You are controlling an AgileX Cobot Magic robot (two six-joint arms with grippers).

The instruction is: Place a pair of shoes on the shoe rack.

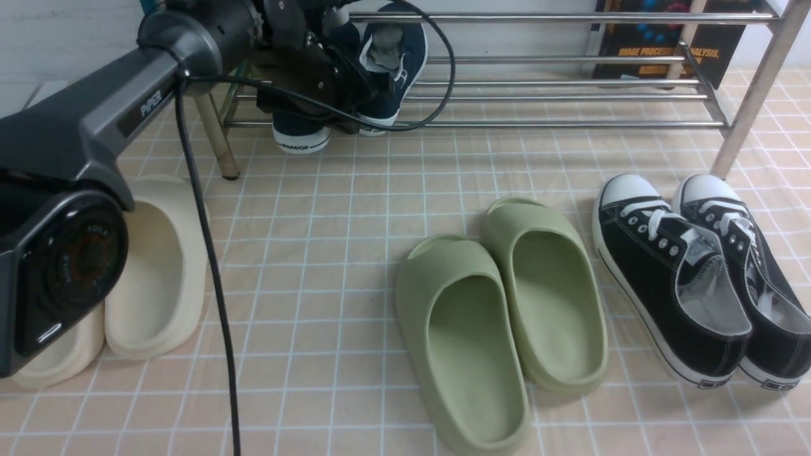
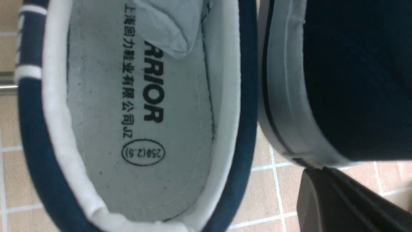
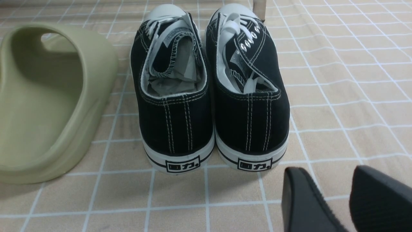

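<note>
Left wrist view shows navy canvas shoe [image 2: 141,122] holding crumpled grey paper [image 2: 167,29].

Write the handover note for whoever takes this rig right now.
Left end effector: at the left end of the shoe rack, among the navy shoes; its grip is hidden, so I cannot tell.
Right end effector: open, empty, facing the heels of the black sneakers.
Navy shoes: one has its heel over the front bar; the other is tilted beside it.
Done: pair is at the rack.
Left: check both sit flat, release, retract.
</note>
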